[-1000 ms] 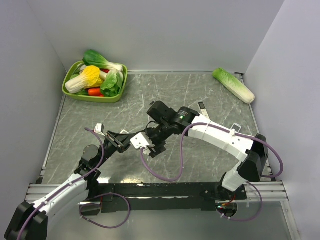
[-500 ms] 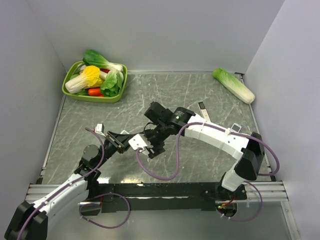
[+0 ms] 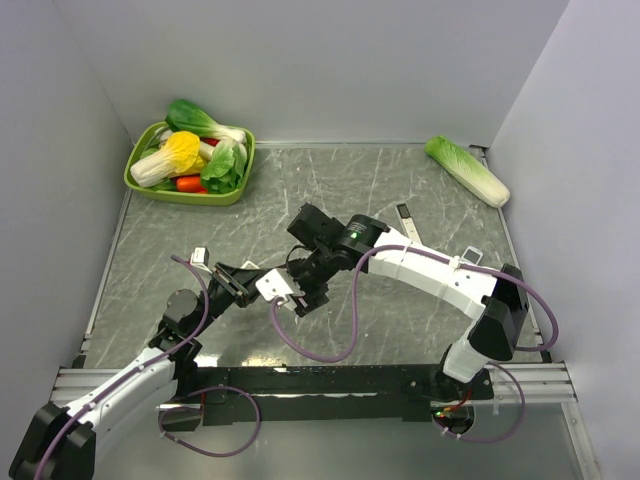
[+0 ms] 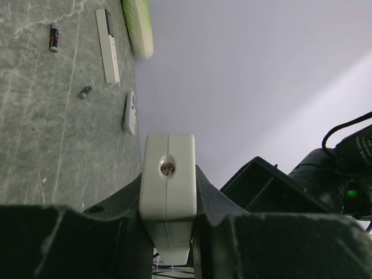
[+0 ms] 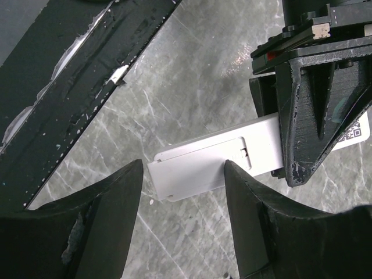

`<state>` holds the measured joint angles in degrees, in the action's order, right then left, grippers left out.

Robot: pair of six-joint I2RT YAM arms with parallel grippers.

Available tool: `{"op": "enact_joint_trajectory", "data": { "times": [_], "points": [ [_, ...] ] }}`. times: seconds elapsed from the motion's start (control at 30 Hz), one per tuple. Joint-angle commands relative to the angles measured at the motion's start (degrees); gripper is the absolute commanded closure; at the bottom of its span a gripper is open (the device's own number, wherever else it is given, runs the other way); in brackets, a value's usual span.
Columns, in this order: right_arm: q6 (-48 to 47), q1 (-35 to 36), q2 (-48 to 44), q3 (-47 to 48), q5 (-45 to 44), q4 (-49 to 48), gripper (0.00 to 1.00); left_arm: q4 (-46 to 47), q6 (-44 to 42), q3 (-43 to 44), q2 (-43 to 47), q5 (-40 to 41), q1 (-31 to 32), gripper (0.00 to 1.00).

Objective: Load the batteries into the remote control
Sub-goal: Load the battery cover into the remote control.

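Observation:
My left gripper (image 3: 248, 279) is shut on the slim white remote control (image 3: 273, 283) and holds it well above the table. The left wrist view shows it end-on between the jaws (image 4: 168, 160). The right wrist view shows its back (image 5: 209, 163), with the battery cover slid partly open and sitting slightly past the free end. My right gripper (image 5: 183, 168) is open, its fingers astride that free end; the right fingertip (image 5: 235, 174) lies at the cover's edge. In the top view my right gripper (image 3: 303, 293) hangs over the remote. No green batteries show.
Two tiny dark cells (image 4: 53, 38) (image 4: 85, 92) lie on the table by a white remote with a black end (image 4: 107, 43) and a shorter buttoned remote (image 4: 131, 113). A green basket of vegetables (image 3: 236, 187) stands back left. A cabbage (image 3: 467, 170) lies back right.
My right gripper has sunk slightly at the remote's free end. The left gripper and the remote have stayed put.

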<state>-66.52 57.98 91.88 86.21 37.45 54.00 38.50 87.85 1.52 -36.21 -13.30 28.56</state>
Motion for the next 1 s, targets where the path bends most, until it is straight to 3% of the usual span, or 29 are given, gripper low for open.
{"op": "enact_joint_trajectory", "data": {
  "times": [0.0, 0.67, 0.97],
  "points": [
    [-0.5, 0.2, 1.0, 1.2, -1.2, 0.5, 0.36, 6.3, 2.4, 0.5, 1.3, -1.9, 0.2, 0.98],
    [0.3, 0.5, 2.0, 2.1, -5.3, -2.7, 0.49, 5.4, 2.7, 2.5, 2.9, -5.8, 0.2, 0.98],
    [0.3, 0.6, 2.9, 1.8, -7.1, -5.6, 0.54, 11.5, 6.4, 2.5, 1.3, -8.6, 0.4, 0.98]
  ]
}}
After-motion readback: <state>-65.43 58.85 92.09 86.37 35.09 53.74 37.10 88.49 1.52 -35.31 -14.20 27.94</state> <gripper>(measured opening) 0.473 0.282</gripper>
